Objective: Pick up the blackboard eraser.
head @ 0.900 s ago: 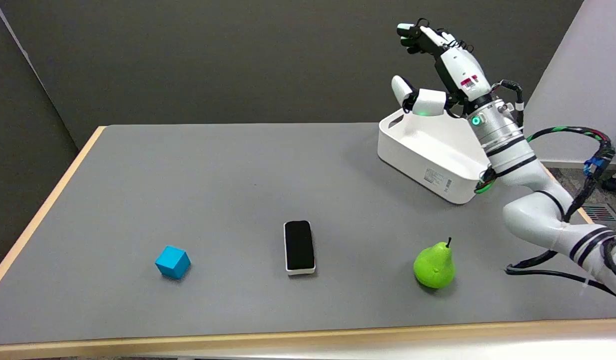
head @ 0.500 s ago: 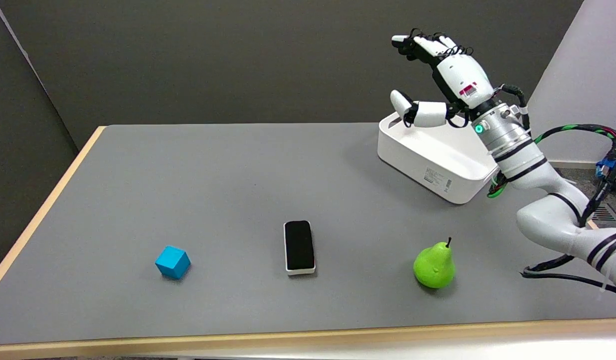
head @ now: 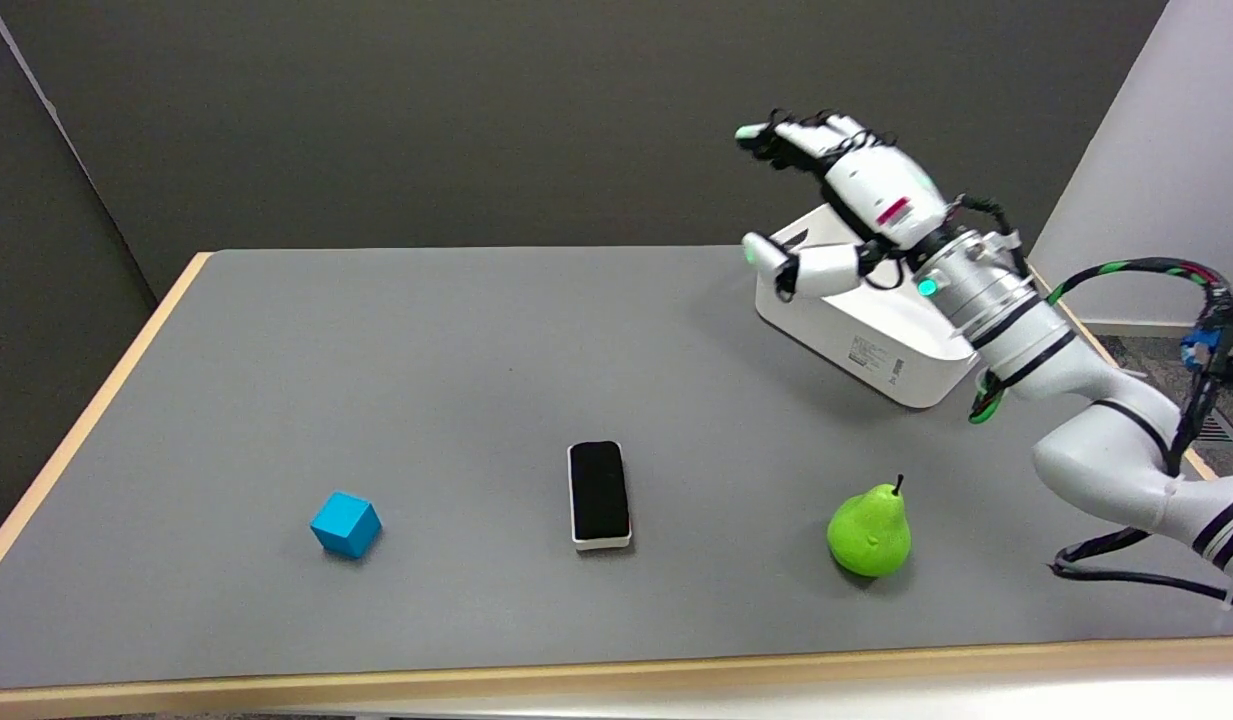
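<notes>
The blackboard eraser, a black felt pad on a white base, lies flat near the middle of the grey table, its long side running away from me. My right hand hangs in the air far up and to the right of it, over the left end of the white bin. Its fingers are spread apart and it holds nothing.
A white plastic bin stands at the back right under the hand and forearm. A green pear sits right of the eraser and a blue cube left of it. The table's wooden edge runs along the front.
My right hand has dropped lower and swung left, away from above the bin toward the table's middle, tilting forward. The eraser, pear and cube have not moved.
</notes>
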